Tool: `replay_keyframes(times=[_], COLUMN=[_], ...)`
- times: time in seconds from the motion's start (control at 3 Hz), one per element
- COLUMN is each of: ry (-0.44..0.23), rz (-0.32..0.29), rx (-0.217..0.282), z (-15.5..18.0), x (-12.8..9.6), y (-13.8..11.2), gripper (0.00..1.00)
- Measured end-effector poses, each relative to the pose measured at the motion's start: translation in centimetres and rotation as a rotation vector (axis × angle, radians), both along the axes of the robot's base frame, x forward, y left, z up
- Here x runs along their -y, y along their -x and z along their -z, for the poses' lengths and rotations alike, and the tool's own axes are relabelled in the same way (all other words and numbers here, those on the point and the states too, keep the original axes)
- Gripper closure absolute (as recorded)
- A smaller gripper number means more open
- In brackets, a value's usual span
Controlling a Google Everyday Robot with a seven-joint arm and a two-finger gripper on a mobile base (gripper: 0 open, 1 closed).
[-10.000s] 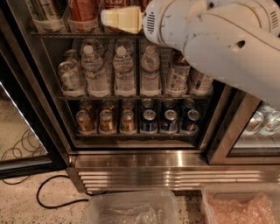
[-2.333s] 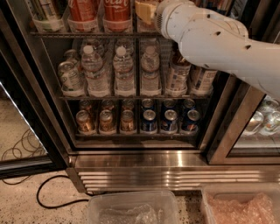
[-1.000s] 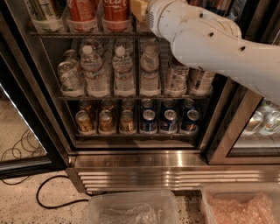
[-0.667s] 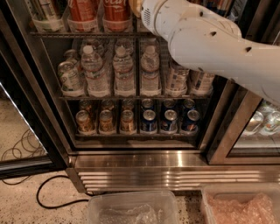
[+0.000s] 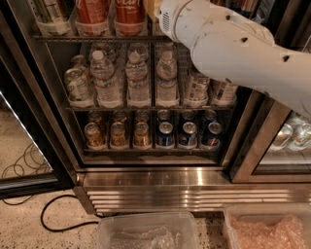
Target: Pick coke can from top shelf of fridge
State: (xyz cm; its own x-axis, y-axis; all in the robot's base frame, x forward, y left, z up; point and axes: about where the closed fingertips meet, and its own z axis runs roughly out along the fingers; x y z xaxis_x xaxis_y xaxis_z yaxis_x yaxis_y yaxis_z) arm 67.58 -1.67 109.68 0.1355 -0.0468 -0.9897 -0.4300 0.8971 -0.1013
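Speckled floor [image 5: 19,228] lies at the near left, before the fridge [image 5: 194,187]. On its top shelf [image 5: 63,37], another red can [image 5: 92,10] stands left of the coke can [image 5: 129,10], both in clear holders. Just right of the coke can is the gripper [image 5: 151,8], mostly out of view above; whether it is open or closed I cannot tell. The white arm [image 5: 233,48] extends right.

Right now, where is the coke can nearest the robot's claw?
Camera view, top edge, left of centre: the coke can stands on the top shelf, between a second red can and the gripper.
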Motion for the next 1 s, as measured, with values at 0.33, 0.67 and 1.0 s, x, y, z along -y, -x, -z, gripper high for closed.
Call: replay_keyframes(times=[0.33, 0.67, 1.0], ry=[0.005, 0.015, 0.032], rz=[0.012, 0.026, 0.029], rx=[0.009, 0.025, 0.046], z=[-0.2, -0.8, -1.5], x=[0.5, 1.0, 0.9], y=[-0.1, -0.7, -1.0], gripper=[1.0, 1.0, 1.0])
